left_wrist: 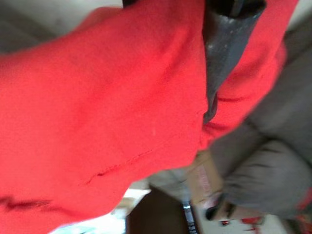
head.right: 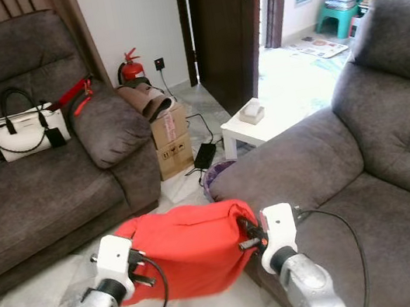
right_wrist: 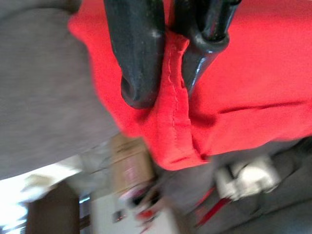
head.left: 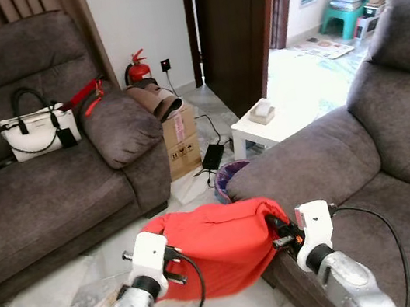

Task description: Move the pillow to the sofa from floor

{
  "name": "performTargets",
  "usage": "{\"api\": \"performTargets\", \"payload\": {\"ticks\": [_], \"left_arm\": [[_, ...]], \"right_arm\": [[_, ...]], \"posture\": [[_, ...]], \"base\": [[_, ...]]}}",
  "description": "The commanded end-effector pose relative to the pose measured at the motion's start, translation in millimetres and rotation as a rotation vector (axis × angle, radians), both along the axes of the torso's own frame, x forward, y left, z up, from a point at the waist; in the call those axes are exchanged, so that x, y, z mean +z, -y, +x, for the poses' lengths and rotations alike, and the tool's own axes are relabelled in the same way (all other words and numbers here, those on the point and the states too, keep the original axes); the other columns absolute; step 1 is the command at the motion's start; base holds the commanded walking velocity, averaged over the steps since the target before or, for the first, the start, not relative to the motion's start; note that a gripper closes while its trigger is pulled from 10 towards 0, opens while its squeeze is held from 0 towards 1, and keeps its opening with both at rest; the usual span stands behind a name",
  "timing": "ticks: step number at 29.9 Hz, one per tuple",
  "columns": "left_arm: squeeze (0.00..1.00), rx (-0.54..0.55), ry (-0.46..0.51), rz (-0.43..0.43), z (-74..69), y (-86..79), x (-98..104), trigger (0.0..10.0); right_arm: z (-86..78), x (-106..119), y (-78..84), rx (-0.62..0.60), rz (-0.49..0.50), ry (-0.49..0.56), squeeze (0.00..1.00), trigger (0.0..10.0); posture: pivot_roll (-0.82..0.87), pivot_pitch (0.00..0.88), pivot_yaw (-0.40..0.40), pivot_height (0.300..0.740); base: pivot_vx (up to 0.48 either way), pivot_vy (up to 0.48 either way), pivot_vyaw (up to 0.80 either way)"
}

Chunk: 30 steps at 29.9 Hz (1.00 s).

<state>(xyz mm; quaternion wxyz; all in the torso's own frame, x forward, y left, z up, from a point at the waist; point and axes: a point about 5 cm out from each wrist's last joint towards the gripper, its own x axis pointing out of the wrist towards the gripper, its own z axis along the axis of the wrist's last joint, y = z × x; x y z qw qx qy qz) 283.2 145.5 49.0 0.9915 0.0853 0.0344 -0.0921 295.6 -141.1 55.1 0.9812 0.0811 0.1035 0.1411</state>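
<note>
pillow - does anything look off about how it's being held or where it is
The red pillow hangs sagging between the left pincer and right pincer, each pinching an edge. It is off the floor but not yet on the sofa, held in front of its front corner. Nothing looks torn or spilled.

Head stereo pair looks forward and down from above the arms; both eyes share the soft red fabric pillow (head.left: 220, 245), grey upholstered sofa (head.left: 396, 169) on the right and far dark wooden door (head.right: 219, 25). Each wrist camera sits very near, looking along its black fingers (right_wrist: 139, 53) onto red cloth.
</note>
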Motion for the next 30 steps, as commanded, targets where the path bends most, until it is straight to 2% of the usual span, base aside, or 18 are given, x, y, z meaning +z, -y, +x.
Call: {"api": "performTargets", "payload": {"ticks": [1,2,3,4,5,6,8,11,16,24,30], "left_arm": [[0.00,0.108,0.161,0.018,9.9,-15.2,32.1,10.0],[0.00,0.155,0.165,0.024,10.1,-23.0,33.5,10.0],[0.00,0.155,0.165,0.024,10.1,-23.0,33.5,10.0],[0.00,0.188,0.172,0.044,11.2,-32.2,35.4,10.0],[0.00,0.188,0.172,0.044,11.2,-32.2,35.4,10.0],[0.00,0.207,0.175,0.062,10.5,-36.7,37.5,10.0],[0.00,0.200,0.165,0.059,9.4,-36.9,37.3,10.0],[0.00,0.193,0.156,0.041,9.0,-36.4,36.1,10.0],[0.00,0.154,0.154,0.058,12.3,-29.8,37.9,10.0],[0.00,0.173,0.165,0.046,14.6,-35.5,44.2,10.0],[0.00,0.218,0.194,0.055,10.4,-43.6,50.4,10.0]], "right_arm": [[0.5,4.6,5.2,-0.073,-0.014,0.033,0.00,10.0],[-1.0,2.2,9.8,-0.115,-0.037,0.031,0.00,10.0],[-1.0,2.2,9.8,-0.115,-0.037,0.031,0.00,10.0],[-2.9,-0.9,20.7,-0.203,-0.039,0.022,0.00,10.0],[-2.9,-0.9,20.7,-0.203,-0.039,0.022,0.00,10.0],[-5.3,-3.9,31.3,-0.289,-0.042,0.004,0.00,10.0],[-7.4,-7.7,42.9,-0.368,-0.037,-0.024,0.00,10.0],[-7.9,-8.2,48.8,-0.402,-0.027,-0.032,0.00,10.0],[-3.5,-5.9,43.8,-0.386,-0.012,-0.018,0.00,10.0],[1.4,-1.7,37.2,-0.387,0.027,0.000,0.00,10.0],[-1.4,-1.2,33.3,-0.334,-0.017,0.021,0.00,10.0]], "posture": [[0.03,0.000,0.015,0.740],[0.03,0.000,0.015,0.740],[0.03,0.000,0.015,0.740],[0.03,0.000,0.018,0.740],[0.03,0.000,0.018,0.740],[0.03,0.000,0.022,0.740],[0.02,0.000,0.028,0.740],[0.02,0.000,0.027,0.740],[0.02,0.000,0.032,0.740],[0.06,0.000,0.043,0.740],[0.09,0.000,0.035,0.740]], "base": [[0.000,0.000,0.00],[0.000,0.000,0.00],[0.000,0.000,0.00],[0.000,0.000,0.00],[0.000,0.000,0.00],[0.000,0.000,0.00],[0.000,0.000,0.00],[0.000,0.000,0.00],[0.000,0.000,0.00],[0.000,0.000,0.00],[0.000,0.000,0.00]]}}
